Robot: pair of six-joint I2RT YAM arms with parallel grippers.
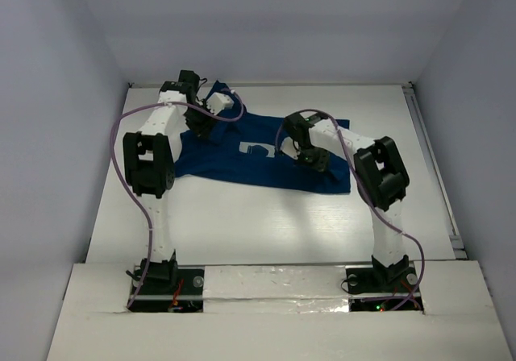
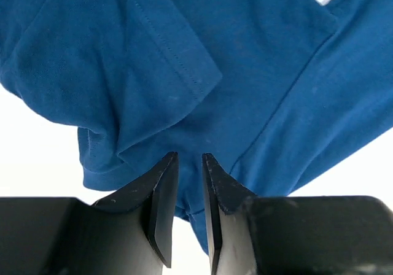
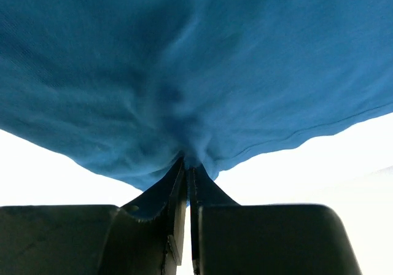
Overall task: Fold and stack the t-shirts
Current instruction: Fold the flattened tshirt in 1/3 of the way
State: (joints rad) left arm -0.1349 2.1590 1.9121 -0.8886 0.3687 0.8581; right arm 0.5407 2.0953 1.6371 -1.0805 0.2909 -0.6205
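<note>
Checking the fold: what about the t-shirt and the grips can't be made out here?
Top view: the white print on the t-shirt is too small to read; the left arm covers the shirt's far-left corner.
Left wrist view: the left fingers stand slightly apart over cloth; whether they pinch it is unclear.
Right wrist view: cloth fills the upper part of the frame, its outline cut off by the edges.

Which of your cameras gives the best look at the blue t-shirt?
The top external view: it alone shows nearly the whole t-shirt spread on the table, white print included. The left wrist view shows only a sleeve and folds up close; the right wrist view, just bunched blue cloth.
</note>
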